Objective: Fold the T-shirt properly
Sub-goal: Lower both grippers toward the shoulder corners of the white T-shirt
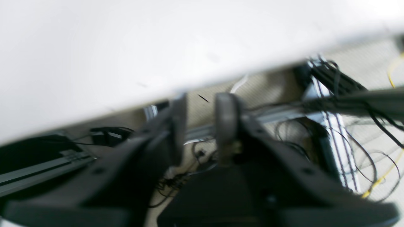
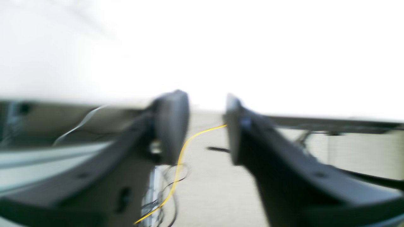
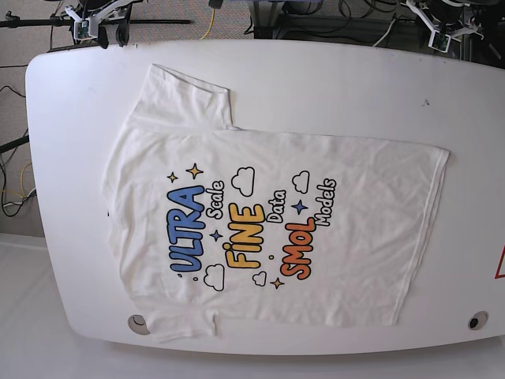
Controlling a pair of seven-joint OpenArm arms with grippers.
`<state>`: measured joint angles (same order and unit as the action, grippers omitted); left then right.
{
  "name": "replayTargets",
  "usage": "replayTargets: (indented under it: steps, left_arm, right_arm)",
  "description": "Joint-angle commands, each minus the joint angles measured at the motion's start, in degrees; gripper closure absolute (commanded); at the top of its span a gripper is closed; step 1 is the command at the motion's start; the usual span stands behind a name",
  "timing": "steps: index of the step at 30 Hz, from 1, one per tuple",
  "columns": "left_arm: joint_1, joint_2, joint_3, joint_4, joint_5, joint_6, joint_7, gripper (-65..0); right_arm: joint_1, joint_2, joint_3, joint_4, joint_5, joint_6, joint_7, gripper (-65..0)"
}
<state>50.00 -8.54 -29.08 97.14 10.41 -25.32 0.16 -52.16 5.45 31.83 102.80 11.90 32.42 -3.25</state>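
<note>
The T-shirt (image 3: 268,221) lies spread flat and print-side up on the white table (image 3: 331,79), its sleeves toward the left and its hem toward the right. Blue "ULTRA", yellow "FINE" and orange "SMOL" lettering shows on it. Both arms sit beyond the table's far edge, away from the cloth. My left gripper (image 1: 202,123) is open with a narrow gap and nothing in it; in the base view it is at the top right (image 3: 444,33). The right gripper (image 2: 203,126) is open wider and empty, at the top left (image 3: 101,30). Only the right wrist view shows part of the shirt, faintly.
Both wrist views look over the table edge (image 1: 126,47) at floor with cables (image 1: 372,151) and a yellow cord (image 2: 180,160). Round marks (image 3: 138,322) (image 3: 476,320) sit near the table's front corners. A red triangle (image 3: 499,264) shows at the right edge.
</note>
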Motion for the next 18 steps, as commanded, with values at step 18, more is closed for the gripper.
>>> replayTargets:
  steps: [18]
  left_arm:
    - [-0.9,-1.9,-2.4,6.5,-14.4,-3.5,0.0,-26.2]
  right_arm:
    - [5.7,1.7,3.7,8.2,18.0,2.9,-14.6,-41.2]
